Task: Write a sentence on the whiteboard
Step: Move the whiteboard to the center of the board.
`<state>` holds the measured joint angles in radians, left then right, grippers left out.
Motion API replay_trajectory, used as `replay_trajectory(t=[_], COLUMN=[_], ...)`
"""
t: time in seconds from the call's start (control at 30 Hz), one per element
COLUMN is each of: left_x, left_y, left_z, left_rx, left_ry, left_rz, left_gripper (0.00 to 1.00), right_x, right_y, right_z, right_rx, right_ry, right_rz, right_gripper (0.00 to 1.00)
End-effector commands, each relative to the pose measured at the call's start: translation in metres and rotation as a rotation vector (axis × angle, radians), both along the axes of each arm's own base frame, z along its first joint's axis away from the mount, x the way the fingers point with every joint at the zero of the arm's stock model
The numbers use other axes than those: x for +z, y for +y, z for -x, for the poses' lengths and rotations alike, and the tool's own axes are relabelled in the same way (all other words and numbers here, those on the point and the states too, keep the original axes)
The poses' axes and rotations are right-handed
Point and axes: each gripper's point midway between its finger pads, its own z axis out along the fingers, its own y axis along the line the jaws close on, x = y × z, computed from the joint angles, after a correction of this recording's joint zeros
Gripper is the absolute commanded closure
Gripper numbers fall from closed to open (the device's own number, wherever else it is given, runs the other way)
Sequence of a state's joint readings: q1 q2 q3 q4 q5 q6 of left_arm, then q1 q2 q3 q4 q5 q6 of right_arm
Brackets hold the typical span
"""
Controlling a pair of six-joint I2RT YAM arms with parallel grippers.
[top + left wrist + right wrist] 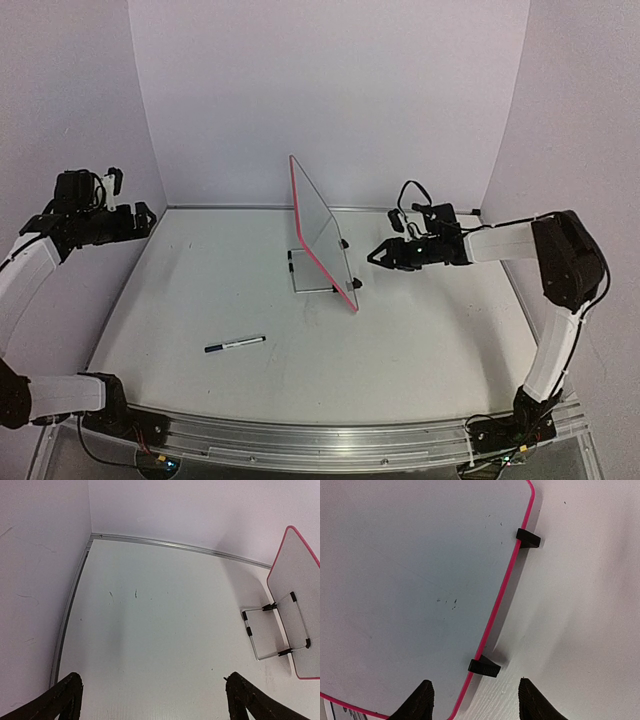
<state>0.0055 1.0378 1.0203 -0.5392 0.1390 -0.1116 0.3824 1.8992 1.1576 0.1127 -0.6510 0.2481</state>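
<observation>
Two right fingers (418,703) flank the pink edge of the whiteboard (410,580).

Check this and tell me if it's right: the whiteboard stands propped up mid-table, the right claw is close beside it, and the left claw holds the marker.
Wrong on the marker. The top external view shows the marker lying on the table; the left claw is open and empty. The whiteboard does stand propped up mid-table, with the right claw close beside it.
</observation>
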Motion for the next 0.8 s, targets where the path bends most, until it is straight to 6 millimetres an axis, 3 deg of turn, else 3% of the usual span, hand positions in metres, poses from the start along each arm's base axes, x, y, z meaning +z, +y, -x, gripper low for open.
replay_trajectory(t=[0.0,0.47,0.77], left_x=[0.02,0.012,0.006], left_y=[-0.001,-0.012,-0.012], left_z=[0.002,-0.001,-0.003], left_rx=[-0.017,-0.06,-0.062], left_ry=[-0.08,-0.052,-0.035], left_rz=[-0.015,0.03,0.031], left_gripper=[0.0,0.01,0.01], right_x=[0.0,-0.047,-0.054], right_y=[0.02,0.053,0.078], right_z=[-0.014,-0.025,0.001], right_rx=[0.025,0.103,0.192], right_ry=[-0.006,0.103,0.147], right_rz=[-0.052,-0.097,-0.13], right_gripper=[0.48,0.54,0.62])
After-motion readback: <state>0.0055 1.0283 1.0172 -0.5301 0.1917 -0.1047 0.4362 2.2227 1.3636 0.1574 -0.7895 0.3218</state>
